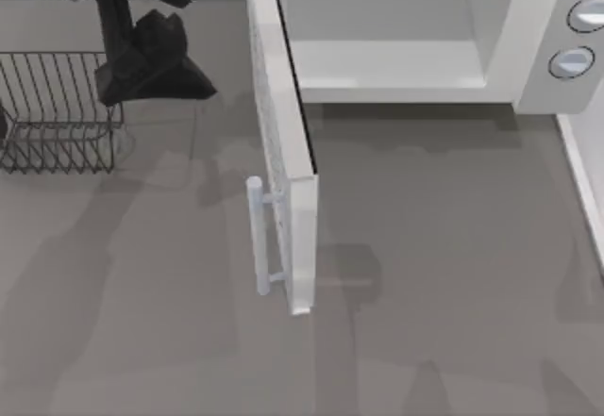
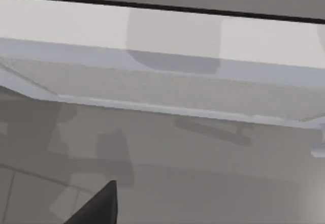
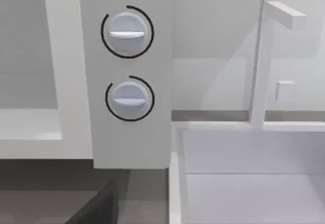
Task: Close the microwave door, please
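- Two arms at the table; the microwave [image 1: 415,29] serves as the landmark, standing at the far edge of the table [image 1: 444,293] with its pale cavity exposed.
- Microwave door [image 1: 283,142] stands wide open, swung out on its hinge at the cavity's left side, so it juts forward from the microwave toward the near part of the table, seen nearly edge-on from above.
- Pale bar handle [image 1: 256,237] sits on the door's outer face, at the end farthest from the microwave, pointing away from the cavity.
- Left gripper [image 1: 151,62] is a dark shape to the left of the microwave, on the door's outer side, well apart from the handle. Cannot tell whether its fingers are spread or closed; nothing seen in its grasp.
- Left wrist view looks at the door's outer face [image 2: 162,82], its translucent window running across, with one dark fingertip [image 2: 99,206] at the frame edge, clear of the door.
- Wire rack [image 1: 57,109] stands left of the microwave, beyond the left gripper from the door.
- Right wrist view faces the microwave's side panel with two round knobs [image 3: 127,31], one above the other; a dark fingertip [image 3: 96,209] shows below them. The right gripper's grip cannot be told.
- White sink [image 3: 249,178] with a thin white tap [image 3: 261,61] lies just beside the microwave's knob side.
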Robot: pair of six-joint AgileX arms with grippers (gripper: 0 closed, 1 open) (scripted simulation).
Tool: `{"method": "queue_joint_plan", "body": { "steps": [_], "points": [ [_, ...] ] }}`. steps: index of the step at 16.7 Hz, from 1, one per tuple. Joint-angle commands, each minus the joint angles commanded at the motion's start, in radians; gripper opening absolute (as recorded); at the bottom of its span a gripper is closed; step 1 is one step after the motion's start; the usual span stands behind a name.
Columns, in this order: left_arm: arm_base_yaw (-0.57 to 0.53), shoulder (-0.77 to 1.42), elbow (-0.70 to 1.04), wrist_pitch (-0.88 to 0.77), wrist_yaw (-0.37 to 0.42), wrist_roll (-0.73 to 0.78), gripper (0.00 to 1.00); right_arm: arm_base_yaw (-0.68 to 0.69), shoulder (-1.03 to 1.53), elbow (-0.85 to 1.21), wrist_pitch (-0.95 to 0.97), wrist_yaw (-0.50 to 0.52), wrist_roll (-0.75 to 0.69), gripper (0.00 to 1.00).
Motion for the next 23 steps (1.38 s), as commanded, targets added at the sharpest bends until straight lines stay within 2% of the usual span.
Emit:
{"method": "queue_joint_plan", "body": {
  "steps": [4,10,13,18,23],
  "points": [
    [-0.023,0.107,0.117,-0.087,0.026,0.057,1.0,0.0,0.0,0.0,0.0,0.0,0.0,1.0],
    [-0.02,0.108,0.116,-0.085,0.025,0.057,1.0,0.0,0.0,0.0,0.0,0.0,0.0,1.0],
    [-0.046,0.104,0.046,-0.014,0.02,0.036,1.0,0.0,0.0,0.0,0.0,0.0,0.0,1.0],
    [-0.104,0.099,-0.151,0.211,0.002,-0.026,1.0,0.0,0.0,0.0,0.0,0.0,0.0,1.0],
    [-0.117,0.099,-0.184,0.245,-0.002,-0.038,1.0,0.0,0.0,0.0,0.0,0.0,0.0,1.0]
  ]
}}
